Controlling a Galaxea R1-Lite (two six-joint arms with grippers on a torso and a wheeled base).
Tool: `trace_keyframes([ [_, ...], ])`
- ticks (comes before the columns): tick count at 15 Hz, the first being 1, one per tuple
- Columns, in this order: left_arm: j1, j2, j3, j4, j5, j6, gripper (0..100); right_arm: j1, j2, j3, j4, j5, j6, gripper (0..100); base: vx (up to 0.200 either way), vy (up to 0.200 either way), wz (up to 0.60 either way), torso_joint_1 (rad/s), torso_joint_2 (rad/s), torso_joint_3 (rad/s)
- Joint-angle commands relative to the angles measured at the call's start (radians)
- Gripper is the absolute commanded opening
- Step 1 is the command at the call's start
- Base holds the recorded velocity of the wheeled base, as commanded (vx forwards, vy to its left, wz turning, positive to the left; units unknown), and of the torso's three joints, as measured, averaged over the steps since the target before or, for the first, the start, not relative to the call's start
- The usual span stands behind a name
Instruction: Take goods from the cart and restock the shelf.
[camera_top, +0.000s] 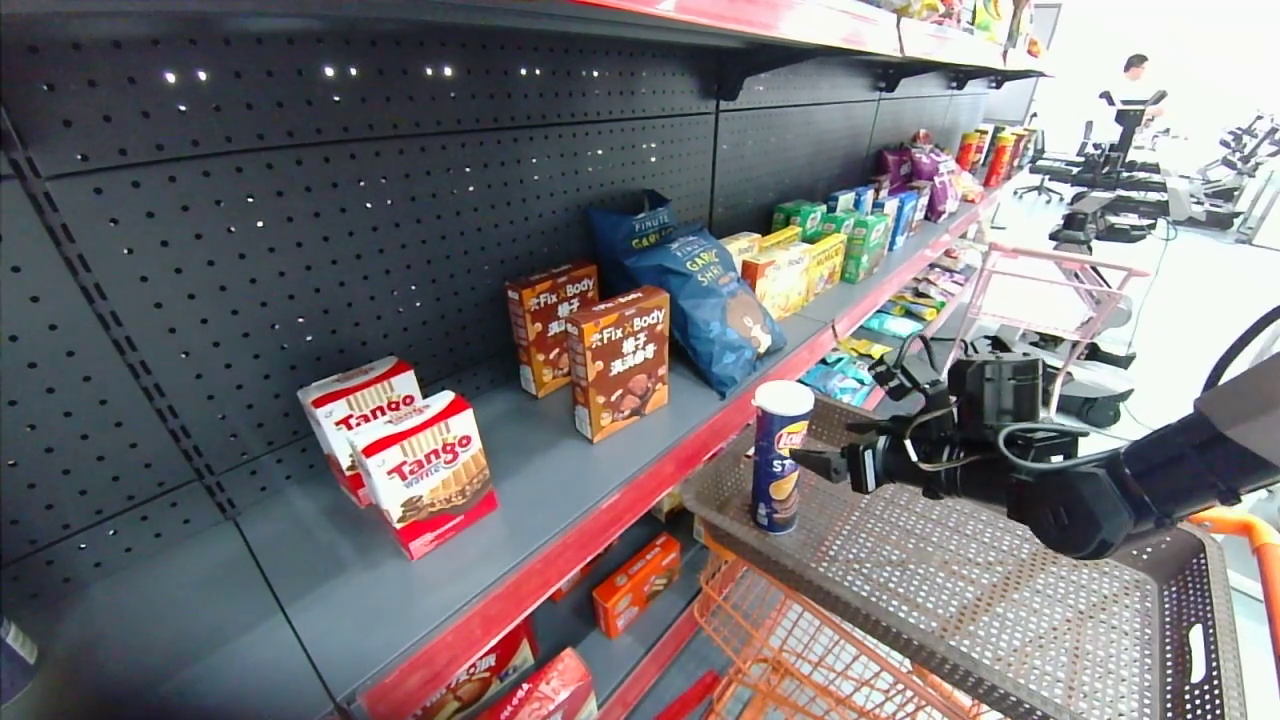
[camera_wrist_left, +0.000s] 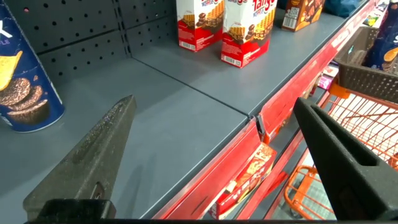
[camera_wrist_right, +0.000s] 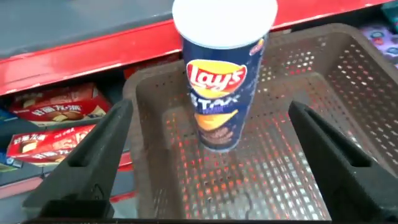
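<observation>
Right gripper (camera_top: 815, 463) hangs wide open just beside the chip can (camera_top: 780, 455), not touching it. That can stands upright on the cart's perforated tray (camera_top: 950, 590), long axis vertical, white lid up. Left gripper (camera_wrist_left: 211, 174), also spread open, hovers over the grey shelf (camera_wrist_left: 186, 112).

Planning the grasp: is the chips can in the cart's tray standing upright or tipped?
Upright. The chips can stands on its base on the tray, white lid on top; the open right gripper faces it.
</observation>
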Motion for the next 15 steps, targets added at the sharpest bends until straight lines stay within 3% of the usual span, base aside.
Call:
trace_keyframes([
  [1,0.000,0.001,0.000,0.000,0.000,0.000,100,-0.003,0.088,-0.066,-0.008,0.024,-0.002,100,0.000,0.000,0.00,0.000,0.00,0.000],
  [7,0.000,0.001,0.000,0.000,0.000,0.000,100,-0.009,0.249,-0.224,-0.056,0.078,-0.002,100,0.000,0.000,0.00,0.000,0.00,0.000],
  [15,0.000,0.001,0.000,0.000,0.000,0.000,100,-0.003,0.394,-0.303,-0.160,0.151,-0.002,100,0.000,0.000,0.00,0.000,0.00,0.000],
])
